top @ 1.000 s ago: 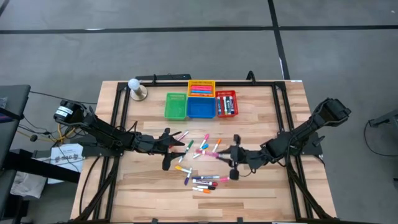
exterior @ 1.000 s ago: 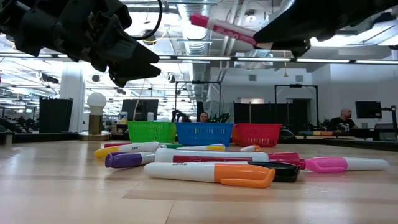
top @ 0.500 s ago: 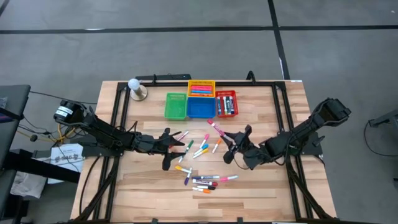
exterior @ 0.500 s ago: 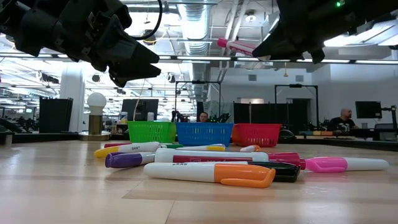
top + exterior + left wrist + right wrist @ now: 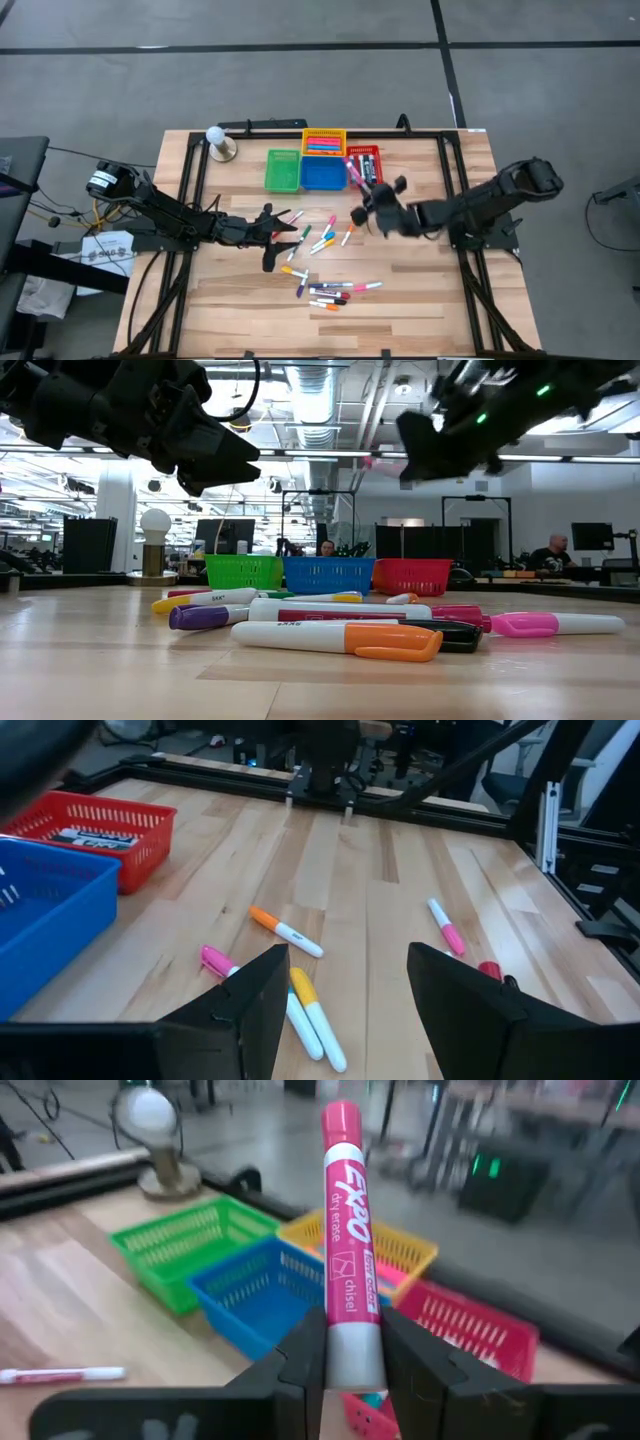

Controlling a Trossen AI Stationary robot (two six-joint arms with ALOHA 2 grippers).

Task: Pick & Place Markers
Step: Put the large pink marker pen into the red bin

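My right gripper (image 5: 368, 197) is shut on a pink-capped white marker (image 5: 350, 1220) and hovers just on the near side of the red basket (image 5: 364, 167). The marker (image 5: 354, 171) reaches over that basket's near-left corner. My left gripper (image 5: 283, 228) is open and hangs above the table left of centre; in its wrist view the fingers stand apart over loose markers (image 5: 286, 932). Other markers lie flat on the wood, scattered at centre (image 5: 322, 238) and bunched nearer the front (image 5: 328, 291). My right gripper pinches the pink marker by the white lower end of its barrel (image 5: 352, 1348) between its two fingers (image 5: 304, 1355). The marker runs lengthwise out past the fingertips, pink cap end (image 5: 340, 1120) farthest from the gripper. It is lifted clear of the table.
Four small baskets sit at the far middle: green (image 5: 282, 171), blue (image 5: 322, 173), yellow (image 5: 323, 141) with markers in it, and red with markers in it. A round white bulb on a stand (image 5: 220, 143) is at the far left. Dark rails frame the table. People sit in the room beyond.
My right gripper has carried the pink marker up from the table's centre toward the far edge, ending by the red basket; the marker has stayed in its hold and swung with it.
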